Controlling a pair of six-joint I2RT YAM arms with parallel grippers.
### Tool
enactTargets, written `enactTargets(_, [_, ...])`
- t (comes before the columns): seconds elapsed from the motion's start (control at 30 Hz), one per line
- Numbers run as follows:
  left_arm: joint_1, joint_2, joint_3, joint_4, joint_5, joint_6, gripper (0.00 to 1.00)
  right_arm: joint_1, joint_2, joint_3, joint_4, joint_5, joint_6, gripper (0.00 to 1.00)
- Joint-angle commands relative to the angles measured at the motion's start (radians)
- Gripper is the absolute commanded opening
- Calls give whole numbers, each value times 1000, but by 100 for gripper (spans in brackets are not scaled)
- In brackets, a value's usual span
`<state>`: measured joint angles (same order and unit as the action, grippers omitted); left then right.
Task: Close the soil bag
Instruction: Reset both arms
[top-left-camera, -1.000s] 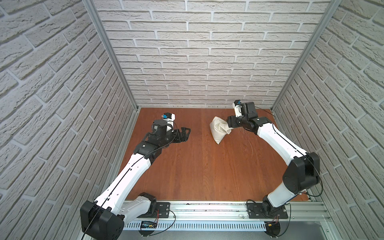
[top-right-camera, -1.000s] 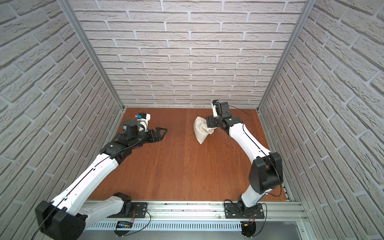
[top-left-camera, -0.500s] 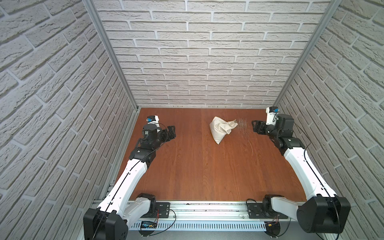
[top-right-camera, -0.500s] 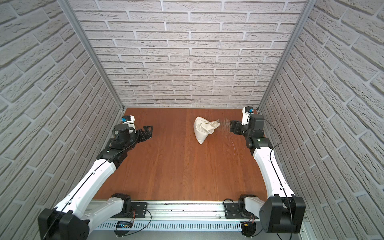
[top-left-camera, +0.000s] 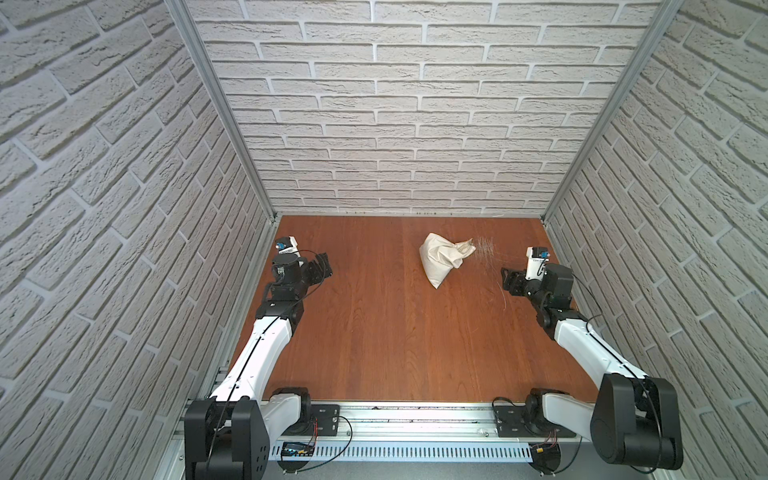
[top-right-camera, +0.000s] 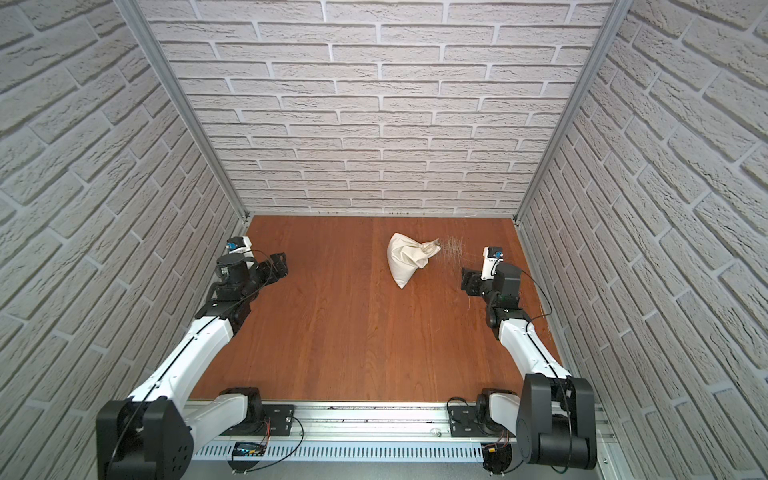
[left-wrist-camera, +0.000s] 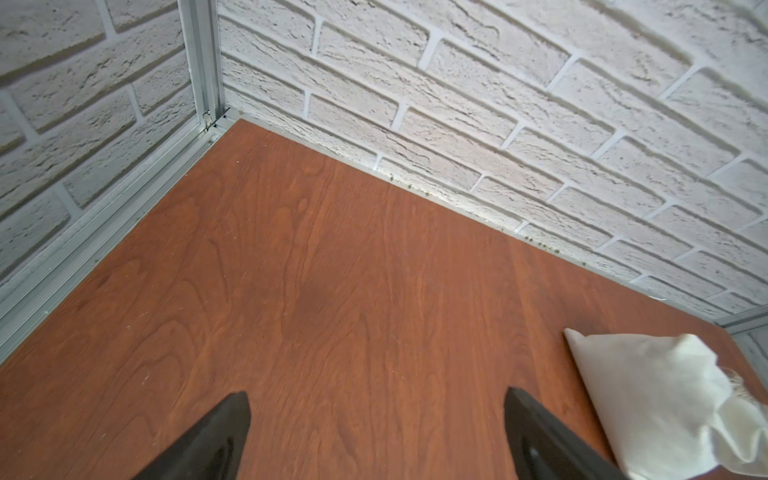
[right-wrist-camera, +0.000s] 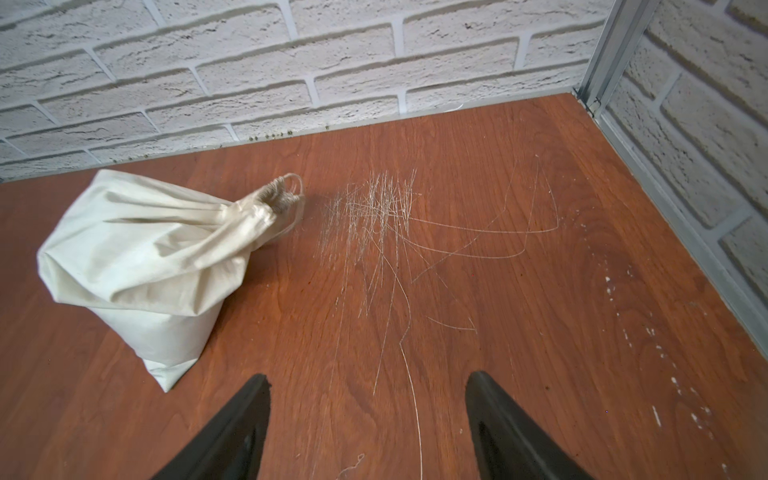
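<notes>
White brick walls (top-left-camera: 374, 124) enclose a scratched wooden table (top-left-camera: 374, 332). The cream soil bag (top-left-camera: 439, 261) sits slumped, neck gathered tight. The left gripper (left-wrist-camera: 376, 397) and right gripper (right-wrist-camera: 369, 378) gape, empty.

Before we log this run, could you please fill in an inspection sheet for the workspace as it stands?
Surface: brown wood-grain table, with a patch of fine scratches beside the bag's neck.
Job's things: soil bag slumped on the table, neck gathered, cord loop showing; nothing touches it.
Clutter: white specks on the table; small crumbs along the back wall's foot.
Tools: left tool open and empty; right tool open and empty; both apart from the bag.
Cables: black cable looped at the left wrist; thin wires at the base rail.
Surroundings: white brick-pattern walls, aluminium posts.
</notes>
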<state>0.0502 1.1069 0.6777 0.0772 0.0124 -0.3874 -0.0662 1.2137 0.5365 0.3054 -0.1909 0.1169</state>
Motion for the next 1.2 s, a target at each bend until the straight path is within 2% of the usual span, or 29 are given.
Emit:
enactTargets(0.0, [25,29,-40,133,23,43,98,-1,37,-47,219,27,-22,77])
enactTargets(0.17, [69,94,-108,237,31,47,98,-1,100,-115,364,31,-27,77])
enactTargets(0.43, [101,159,-233,437,30,138,98,-1,155,-157,466,6,-39,75])
enactTargets(0.53, [117,203,-226,450,66,167,98,-1,185,-170,508,3,-38,75])
enactTargets(0.6, [114,228,-257,489,76,230,98,-1,201,-174,532,-6,-44,75])
enactTargets(0.67, [119,224,-285,542,58,243,98,-1,211,-182,552,-6,-43,75])
enactTargets(0.77, [120,236,-302,650,98,272,98,0,229,-190,580,-4,-43,75])
enactTargets(1.0, [91,370,-322,799,173,347,98,6,262,-224,669,0,-50,74])
enactTargets(1.07, [59,391,-312,792,171,390,98,13,276,-234,691,0,-62,74])
enactTargets(1.13, [55,429,-333,874,132,380,98,40,314,-238,733,8,-88,74])
enactTargets(1.17, [56,436,-313,830,111,370,98,49,318,-229,723,4,-99,74])
